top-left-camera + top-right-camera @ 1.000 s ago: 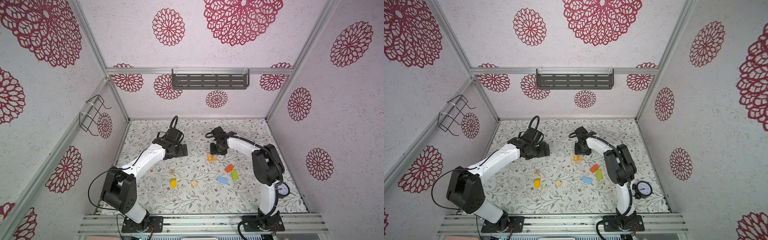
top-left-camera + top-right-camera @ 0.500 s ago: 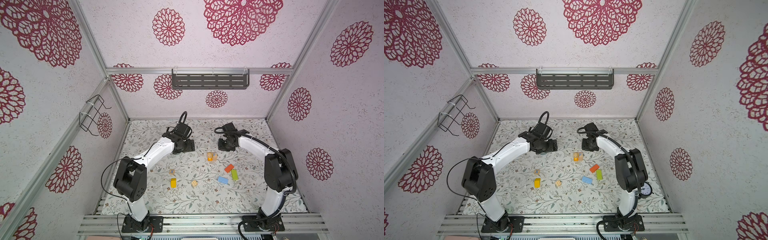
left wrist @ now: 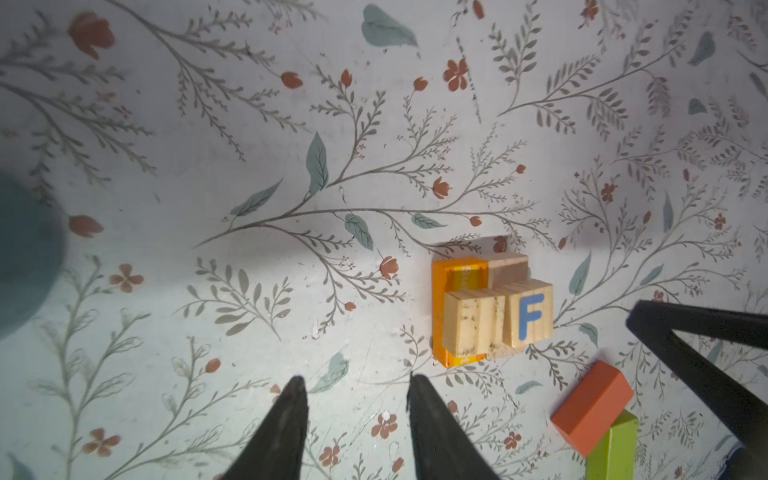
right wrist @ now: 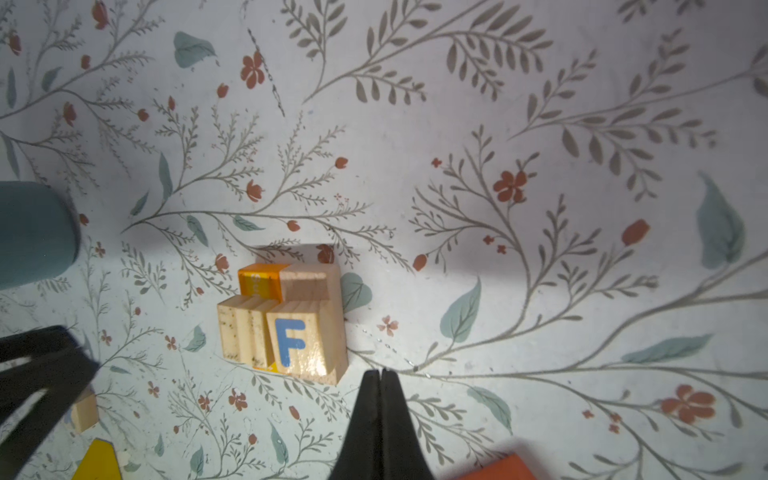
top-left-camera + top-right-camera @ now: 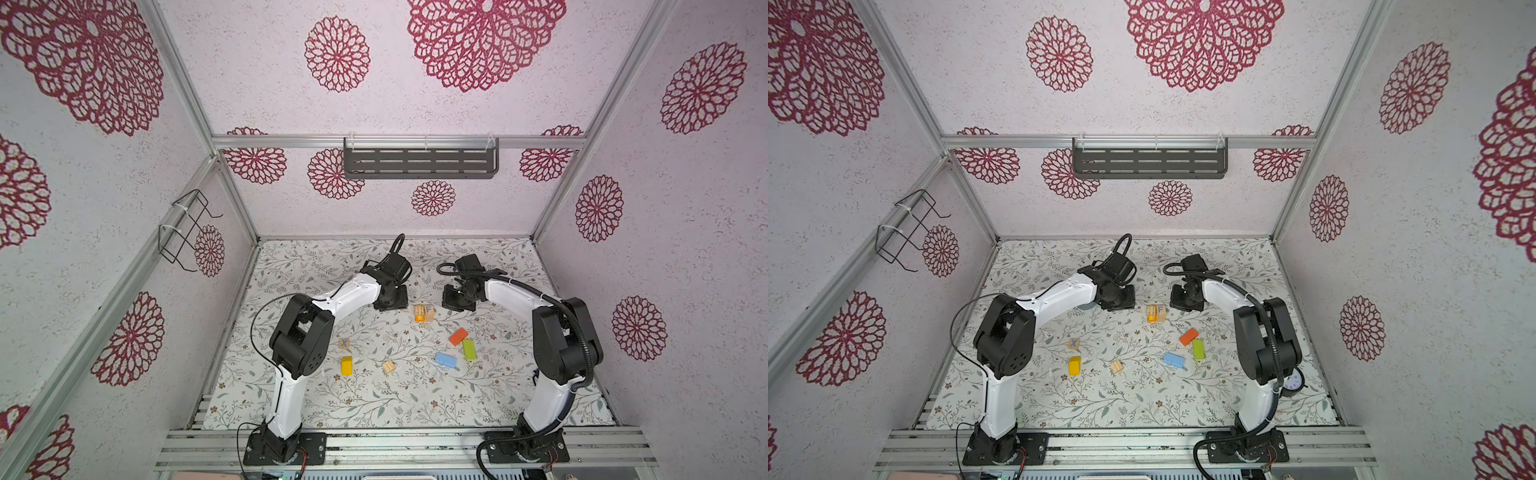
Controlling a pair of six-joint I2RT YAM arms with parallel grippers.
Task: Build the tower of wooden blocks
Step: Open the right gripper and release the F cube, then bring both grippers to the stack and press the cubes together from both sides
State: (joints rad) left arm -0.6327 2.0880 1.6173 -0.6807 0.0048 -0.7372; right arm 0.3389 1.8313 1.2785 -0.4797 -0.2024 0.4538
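Observation:
A low stack of wood blocks (image 5: 424, 312) stands mid-table: an orange oblong under natural cubes, one marked with a blue F (image 3: 530, 318). It also shows in a top view (image 5: 1156, 313) and in the right wrist view (image 4: 286, 324). My left gripper (image 3: 355, 380) hovers just left of the stack, jaws open with only bare mat between them. Just right of the stack, my right gripper (image 4: 379, 371) is shut and empty. Loose blocks lie nearer the front: red-orange (image 5: 458, 336), green (image 5: 469, 349), blue (image 5: 446, 360), yellow (image 5: 346, 365), a grooved cube (image 5: 389, 367) and a lettered cube (image 5: 344, 343).
A teal cup (image 4: 33, 232) stands left of the stack, near the left gripper, and shows blurred in the left wrist view (image 3: 25, 257). A black alarm clock (image 5: 1293, 382) sits behind the right arm at the front right. Booth walls close in the mat on three sides.
The left gripper has swung right to the stack's side and its jaws have narrowed. The right gripper has drawn off the stack to the right and shut.

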